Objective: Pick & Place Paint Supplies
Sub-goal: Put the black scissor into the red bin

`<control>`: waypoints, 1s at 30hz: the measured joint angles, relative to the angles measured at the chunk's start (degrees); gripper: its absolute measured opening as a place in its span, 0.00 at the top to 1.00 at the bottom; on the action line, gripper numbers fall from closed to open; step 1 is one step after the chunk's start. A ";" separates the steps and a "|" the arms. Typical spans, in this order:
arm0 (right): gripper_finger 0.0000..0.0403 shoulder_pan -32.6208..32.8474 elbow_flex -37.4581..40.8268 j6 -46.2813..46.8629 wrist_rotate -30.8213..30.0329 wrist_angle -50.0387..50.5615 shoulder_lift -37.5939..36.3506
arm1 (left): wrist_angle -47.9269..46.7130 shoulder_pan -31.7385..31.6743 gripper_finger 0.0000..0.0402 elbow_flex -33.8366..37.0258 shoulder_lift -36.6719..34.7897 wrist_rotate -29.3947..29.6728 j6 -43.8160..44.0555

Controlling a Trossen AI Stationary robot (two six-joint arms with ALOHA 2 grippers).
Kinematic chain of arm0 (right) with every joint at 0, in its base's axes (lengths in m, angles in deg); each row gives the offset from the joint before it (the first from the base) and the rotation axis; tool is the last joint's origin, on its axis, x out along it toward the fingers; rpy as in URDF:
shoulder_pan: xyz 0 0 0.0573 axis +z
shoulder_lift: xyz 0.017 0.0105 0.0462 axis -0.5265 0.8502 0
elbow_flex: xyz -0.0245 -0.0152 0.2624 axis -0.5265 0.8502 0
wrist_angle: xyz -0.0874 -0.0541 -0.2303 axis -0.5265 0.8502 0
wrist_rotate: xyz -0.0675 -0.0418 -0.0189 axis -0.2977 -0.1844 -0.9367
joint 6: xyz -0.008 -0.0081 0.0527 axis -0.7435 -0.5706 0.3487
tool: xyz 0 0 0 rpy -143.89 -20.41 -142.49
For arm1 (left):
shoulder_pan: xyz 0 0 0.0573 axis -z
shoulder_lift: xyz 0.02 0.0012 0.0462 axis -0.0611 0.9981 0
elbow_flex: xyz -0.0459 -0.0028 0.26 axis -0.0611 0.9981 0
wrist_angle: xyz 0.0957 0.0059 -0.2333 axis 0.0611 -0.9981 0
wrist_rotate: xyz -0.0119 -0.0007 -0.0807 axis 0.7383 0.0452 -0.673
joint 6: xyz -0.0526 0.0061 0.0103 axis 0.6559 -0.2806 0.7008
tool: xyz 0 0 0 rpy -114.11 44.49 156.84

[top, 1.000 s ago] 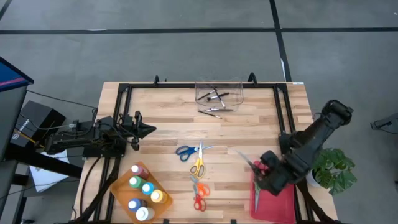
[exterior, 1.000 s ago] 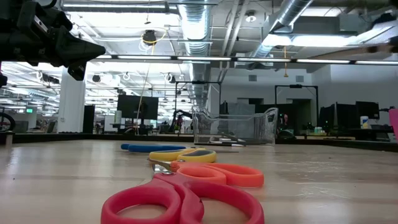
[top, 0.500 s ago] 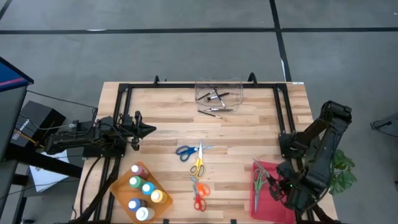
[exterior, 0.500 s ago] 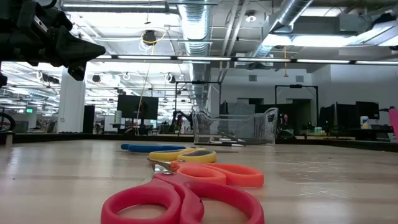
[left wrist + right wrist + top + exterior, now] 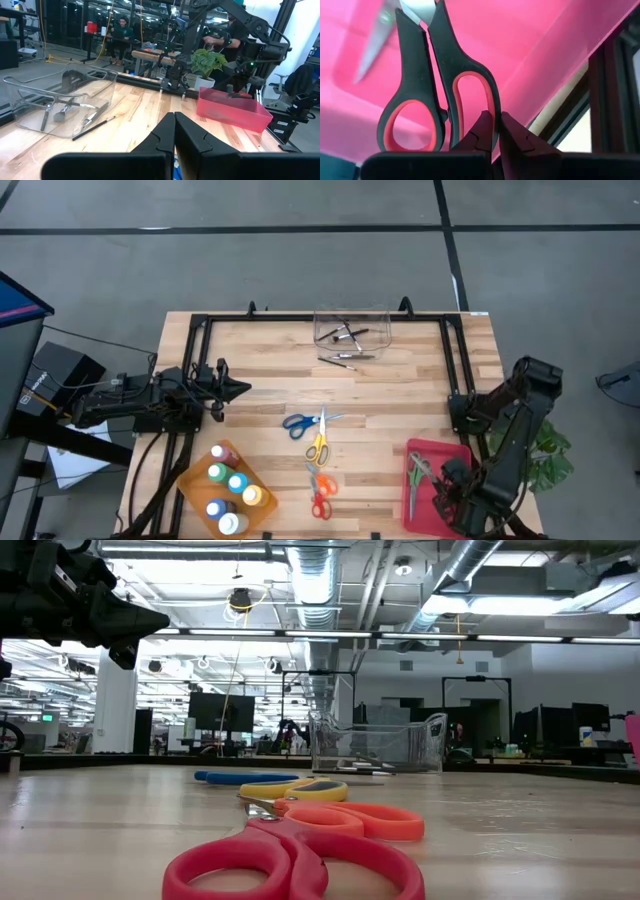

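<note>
My right gripper (image 5: 447, 486) is low in the pink tray (image 5: 440, 518) at the near right, shut on black-and-red scissors (image 5: 427, 95). A grey blade (image 5: 372, 55) shows beside them over the tray floor. My left gripper (image 5: 240, 389) hangs shut and empty over the table's left side, and also shows in the left wrist view (image 5: 174, 125). Blue scissors (image 5: 298, 422), yellow scissors (image 5: 318, 444) and orange-red scissors (image 5: 320, 492) lie flat mid-table. Paint bottles (image 5: 230, 488) stand in an orange tray. Dark brushes lie in a clear bin (image 5: 350, 328) and beside it (image 5: 343, 360). My right gripper pinches the outer side of one handle loop (image 5: 492, 107) of the black-and-red scissors between its two fingers. The fingers come from above, slanting down into the tray. The scissors lie low over the pink tray floor, blades pointing away from the fingers.
A black frame (image 5: 200, 370) runs around the wooden table's left, far and right sides. A potted plant (image 5: 545, 452) stands off the right edge. The pink tray's wall (image 5: 560, 55) rises close beside my right fingers. People show in the room beyond the table.
My right gripper has gone toward the table's near edge and down, carrying the scissors from above the tray's far-left corner into the pink tray. The scissors have turned from slanting out over the table to lying inside the tray.
</note>
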 joint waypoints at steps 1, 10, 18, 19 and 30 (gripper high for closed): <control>0.98 0.01 0.00 0.00 0.92 -0.34 0.66 | 0.00 0.02 1.00 0.00 0.00 0.00 0.00; 0.98 -0.63 0.02 0.43 4.00 -2.64 4.29 | 0.00 0.00 1.00 0.00 0.00 0.00 0.00; 0.97 -1.88 0.00 0.44 8.74 -2.31 7.87 | 0.00 0.02 1.00 0.00 0.00 -0.01 0.00; 0.95 -1.88 0.00 0.40 8.76 -2.13 8.02 | 0.00 0.01 1.00 0.00 0.00 0.00 0.00; 0.90 -1.86 0.00 1.44 8.38 -1.91 7.83 | 0.00 0.01 1.00 0.00 0.00 0.00 0.00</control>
